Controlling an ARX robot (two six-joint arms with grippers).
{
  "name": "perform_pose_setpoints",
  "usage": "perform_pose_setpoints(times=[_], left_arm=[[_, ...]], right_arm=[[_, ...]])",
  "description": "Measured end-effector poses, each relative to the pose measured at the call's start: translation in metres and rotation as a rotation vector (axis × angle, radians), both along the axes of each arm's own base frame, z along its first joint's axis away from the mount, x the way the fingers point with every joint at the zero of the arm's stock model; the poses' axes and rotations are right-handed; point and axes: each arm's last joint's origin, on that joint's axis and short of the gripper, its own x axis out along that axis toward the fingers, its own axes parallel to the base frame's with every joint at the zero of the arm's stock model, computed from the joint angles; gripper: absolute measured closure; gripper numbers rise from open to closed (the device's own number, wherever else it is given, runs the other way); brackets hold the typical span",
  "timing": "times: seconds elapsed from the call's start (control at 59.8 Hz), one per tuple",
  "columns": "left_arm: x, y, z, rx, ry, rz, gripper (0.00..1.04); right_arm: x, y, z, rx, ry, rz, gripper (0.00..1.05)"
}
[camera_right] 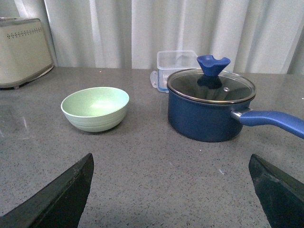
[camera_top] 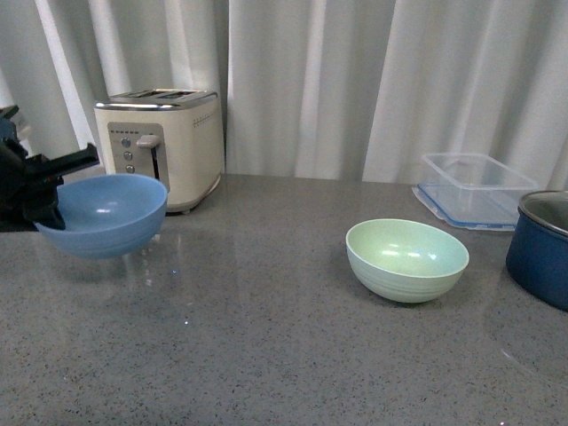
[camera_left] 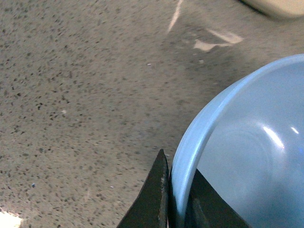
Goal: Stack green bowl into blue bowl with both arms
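Note:
The light blue bowl (camera_top: 105, 215) hangs tilted a little above the counter at the far left, in front of the toaster. My left gripper (camera_top: 44, 197) is shut on its left rim; in the left wrist view the two black fingers (camera_left: 154, 199) pinch the blue bowl's rim (camera_left: 187, 152), one inside and one outside. The pale green bowl (camera_top: 406, 259) stands upright on the counter right of centre. It also shows in the right wrist view (camera_right: 95, 109). My right gripper (camera_right: 173, 190) is open and empty, low over the counter, some way short of the green bowl; it is not in the front view.
A cream toaster (camera_top: 164, 142) stands at the back left. A clear plastic container (camera_top: 470, 191) sits at the back right. A dark navy pot (camera_right: 209, 107) with a glass lid and a long handle stands right of the green bowl. Grey speckled counter (camera_top: 266, 337).

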Motion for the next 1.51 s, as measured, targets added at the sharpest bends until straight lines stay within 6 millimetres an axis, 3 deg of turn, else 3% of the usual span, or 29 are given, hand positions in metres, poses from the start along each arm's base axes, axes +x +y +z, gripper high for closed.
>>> perform_pose_setpoints(times=[0.184, 0.418, 0.669, 1.087, 1.321, 1.505], left_arm=[[-0.001, -0.040, 0.017, -0.005, -0.040, -0.095, 1.01], [0.021, -0.094, -0.002, -0.033, 0.002, -0.180, 1.01], [0.039, -0.117, -0.026, -0.037, 0.064, -0.197, 1.01], [0.049, -0.144, -0.036, -0.021, 0.093, -0.237, 1.01], [0.048, -0.146, -0.035, -0.025, 0.091, -0.265, 0.66], [0.033, -0.138, -0.007, -0.018, 0.010, -0.309, 0.36]], right_arm=[[0.000, 0.000, 0.000, 0.000, 0.000, 0.000, 0.10], [0.000, 0.000, 0.000, 0.000, 0.000, 0.000, 0.10], [0.000, 0.000, 0.000, 0.000, 0.000, 0.000, 0.10], [0.000, 0.000, 0.000, 0.000, 0.000, 0.000, 0.10], [0.000, 0.000, 0.000, 0.000, 0.000, 0.000, 0.10], [0.000, 0.000, 0.000, 0.000, 0.000, 0.000, 0.10]])
